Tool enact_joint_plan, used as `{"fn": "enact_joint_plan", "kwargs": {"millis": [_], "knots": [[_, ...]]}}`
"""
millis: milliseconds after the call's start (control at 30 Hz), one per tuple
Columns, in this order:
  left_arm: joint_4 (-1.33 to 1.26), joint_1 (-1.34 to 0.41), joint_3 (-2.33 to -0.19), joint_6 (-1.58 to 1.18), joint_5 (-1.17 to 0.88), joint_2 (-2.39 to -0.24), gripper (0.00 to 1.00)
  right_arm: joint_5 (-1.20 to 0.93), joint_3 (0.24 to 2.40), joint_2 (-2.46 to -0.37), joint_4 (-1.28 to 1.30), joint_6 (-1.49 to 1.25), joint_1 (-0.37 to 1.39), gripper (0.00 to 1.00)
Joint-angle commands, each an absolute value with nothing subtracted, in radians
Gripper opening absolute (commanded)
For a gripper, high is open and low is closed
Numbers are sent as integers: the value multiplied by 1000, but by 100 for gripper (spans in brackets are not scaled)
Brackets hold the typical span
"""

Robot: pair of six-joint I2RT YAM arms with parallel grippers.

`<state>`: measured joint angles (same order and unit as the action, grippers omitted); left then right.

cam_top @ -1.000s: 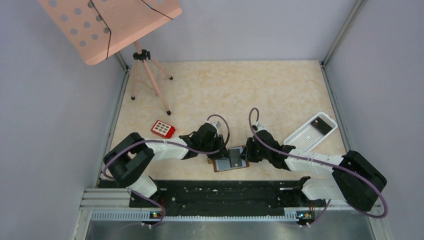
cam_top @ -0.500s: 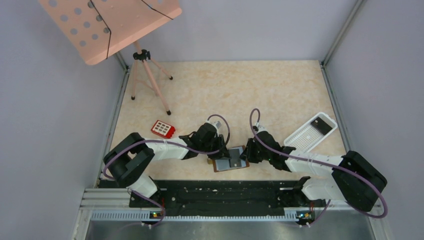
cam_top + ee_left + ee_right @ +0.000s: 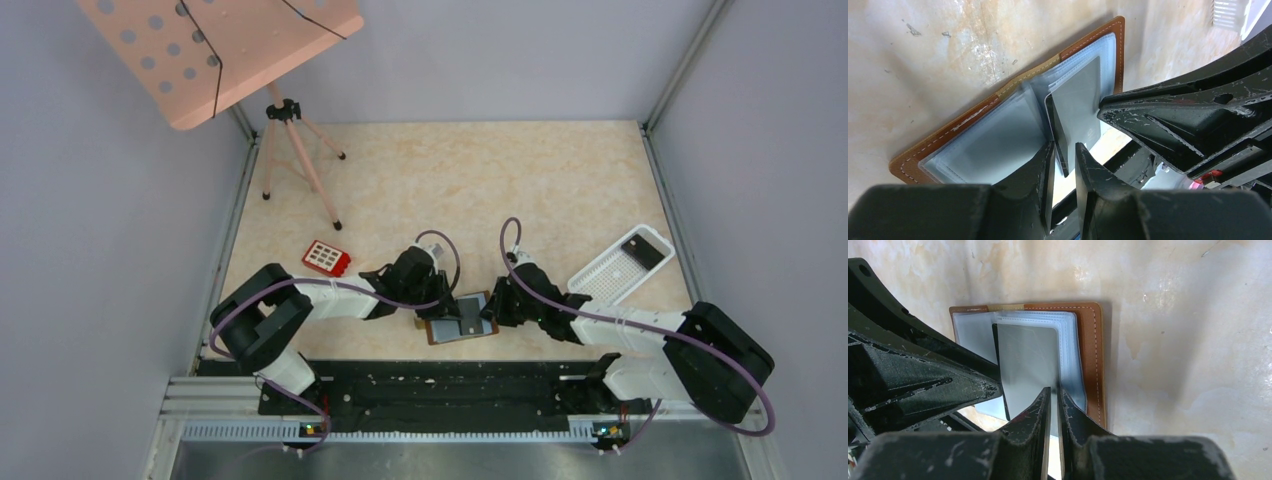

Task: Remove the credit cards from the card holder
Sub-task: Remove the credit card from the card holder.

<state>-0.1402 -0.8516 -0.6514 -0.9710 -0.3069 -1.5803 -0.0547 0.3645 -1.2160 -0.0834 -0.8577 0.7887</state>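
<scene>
Two pairs of fingers are meeting over the card holder (image 3: 1091, 355), which is lying open and flat on the table (image 3: 520, 180) just beyond my bases, brown leather down and clear sleeves (image 3: 1070, 347) facing up. I am bringing my right gripper (image 3: 1053, 392) in from the holder's right side. Its fingers are sitting almost together, leaving only a slit, and they are pinching one edge of a grey credit card (image 3: 1028, 360) that is sticking out of its sleeve and tilting up off the page. I am nipping that edge because it looks like the only part standing free of the plastic.

My left gripper (image 3: 1064, 150) is coming in from the opposite side. Its fingers are standing slightly apart with daylight between them, and the card's lower corner is hanging in that gap; I am not seeing them clamp anything. I am judging that the left is waiting there to steady the card, since nothing is pinning the holder and it may drag along when I pull.

Farther out, a red keypad block (image 3: 326, 258) is sitting to the left and a white perforated tray (image 3: 605, 275) to the right, carrying a dark flat piece (image 3: 647, 249). Beyond them, a pink music stand (image 3: 220, 50) is standing in the far left corner.
</scene>
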Motion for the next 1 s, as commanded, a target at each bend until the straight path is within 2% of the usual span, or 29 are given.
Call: {"fn": "enact_joint_plan", "kwargs": {"millis": [0, 167, 400, 467, 667, 967], "knots": [[-222, -857, -648, -990, -350, -1586, 24, -51, 341, -1224, -86, -858, 787, 10], [-264, -858, -639, -1012, -370, -1593, 15, -54, 333, -1229, -93, -862, 788, 9], [-347, -858, -614, -1050, -393, -1595, 12, -54, 315, -1216, -99, -870, 788, 9], [-358, -857, -612, -1052, -395, -1596, 13, -55, 309, -1212, -103, -874, 787, 9], [-371, -862, -616, -1055, -378, -1627, 26, -57, 302, -1202, -107, -879, 788, 9], [-375, -871, -626, -1052, -362, -1656, 28, -65, 299, -1196, -113, -883, 788, 9]]}}
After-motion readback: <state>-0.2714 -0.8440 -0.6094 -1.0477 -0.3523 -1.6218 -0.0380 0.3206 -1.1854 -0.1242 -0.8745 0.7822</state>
